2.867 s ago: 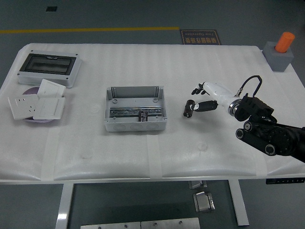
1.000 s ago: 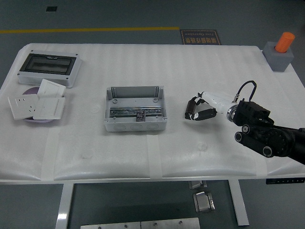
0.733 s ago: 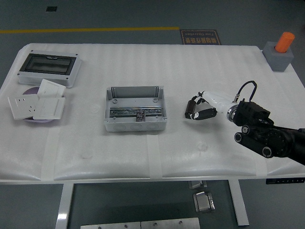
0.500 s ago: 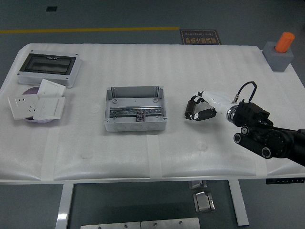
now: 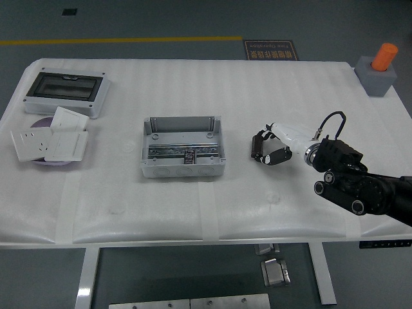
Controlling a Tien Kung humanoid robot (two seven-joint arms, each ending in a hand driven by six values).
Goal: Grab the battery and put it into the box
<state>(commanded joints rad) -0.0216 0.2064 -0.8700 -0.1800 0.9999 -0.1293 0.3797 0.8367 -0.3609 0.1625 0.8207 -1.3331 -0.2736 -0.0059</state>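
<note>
Head view, looking down over a white padded table (image 5: 212, 212). Reaching in from the right edge, a black arm ending in the right hand (image 5: 273, 145), white-shelled with dark fingers (image 5: 278, 155). Fingers curled round the battery (image 5: 259, 146), a small dark cylinder held at the hand's left tip, right of the table's middle. Whether lifted clear of the padding or touching it, impossible to tell from this angle. A black cable looping above the wrist.

Left of the hand, well apart, the box (image 5: 183, 147): an open grey enclosure near the table's centre, with a metal rail along its floor and a small dark part sitting on that rail. Nothing of the battery inside it yet.

At the far left corner, a grey enclosure with a dark see-through cover (image 5: 65, 93), lying flat. Just in front of it, three white wall sockets (image 5: 50, 140) piled loosely on a purple disc (image 5: 42, 123), one leaning across the others.

At the far right corner, a grey block (image 5: 376, 77) with an orange cylinder (image 5: 385, 56) standing up out of it, tilted a little.

Beyond the table, grey floor with a yellow line (image 5: 122, 40) across it and a dark floor sign (image 5: 270, 50) with orange print, too small to read.
</note>
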